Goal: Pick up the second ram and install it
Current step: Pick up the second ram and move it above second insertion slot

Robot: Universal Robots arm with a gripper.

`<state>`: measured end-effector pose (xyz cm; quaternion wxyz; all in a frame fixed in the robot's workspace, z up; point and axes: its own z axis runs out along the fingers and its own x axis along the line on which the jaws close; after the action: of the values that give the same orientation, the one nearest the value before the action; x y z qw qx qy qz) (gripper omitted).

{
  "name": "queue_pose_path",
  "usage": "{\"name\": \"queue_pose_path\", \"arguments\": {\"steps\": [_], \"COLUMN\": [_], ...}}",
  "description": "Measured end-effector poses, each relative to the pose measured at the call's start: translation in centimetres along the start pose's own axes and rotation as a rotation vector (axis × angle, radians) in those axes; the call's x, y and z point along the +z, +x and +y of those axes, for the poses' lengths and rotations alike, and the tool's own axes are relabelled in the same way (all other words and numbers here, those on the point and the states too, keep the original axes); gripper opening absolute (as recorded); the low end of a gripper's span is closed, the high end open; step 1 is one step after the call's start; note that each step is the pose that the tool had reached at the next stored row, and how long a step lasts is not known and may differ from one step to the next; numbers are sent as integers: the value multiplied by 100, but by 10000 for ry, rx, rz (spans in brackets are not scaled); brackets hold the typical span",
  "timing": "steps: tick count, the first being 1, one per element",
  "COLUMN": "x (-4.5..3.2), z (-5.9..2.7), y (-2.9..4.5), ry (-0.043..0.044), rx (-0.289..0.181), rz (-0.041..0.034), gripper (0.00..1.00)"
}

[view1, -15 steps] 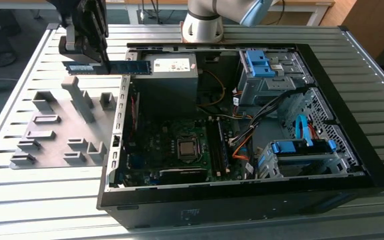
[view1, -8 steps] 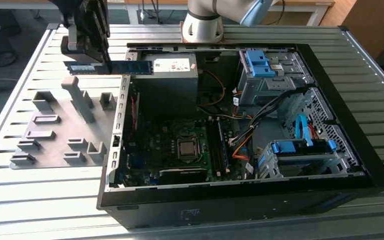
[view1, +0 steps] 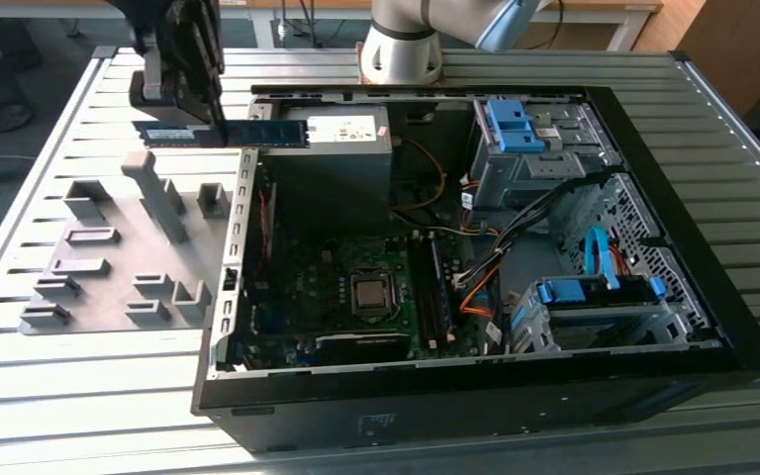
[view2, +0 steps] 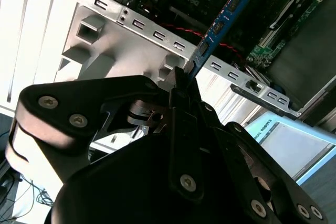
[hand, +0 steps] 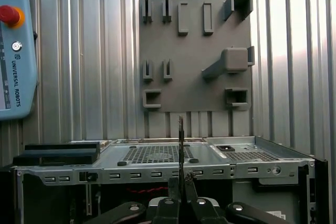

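Gripper [view1: 206, 119]: closed tight on the long thin blue circuit-board stick [view1: 258, 135]
Stick: held level, over the rim of the black open computer case [view1: 486, 396]

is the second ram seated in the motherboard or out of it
Out. The second ram hangs in the air, clamped in the gripper, over the case edge, apart from the motherboard.

gripper [view1: 206, 127] top cropped, second ram [view1: 274, 135] partly hidden

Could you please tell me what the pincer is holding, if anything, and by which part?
The pincer holds the second ram, clamped across its flat faces at the upper long edge, with the stick lying level in the exterior view.
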<state>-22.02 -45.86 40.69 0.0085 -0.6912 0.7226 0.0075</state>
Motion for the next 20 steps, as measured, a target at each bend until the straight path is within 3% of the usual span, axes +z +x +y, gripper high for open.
{"name": "queue_pose_path", "arguments": {"steps": [20], "x": [1], "z": [-140], "y": [-6], "ry": [1], "rx": [0], "rz": [-1], "gripper": [15]}}
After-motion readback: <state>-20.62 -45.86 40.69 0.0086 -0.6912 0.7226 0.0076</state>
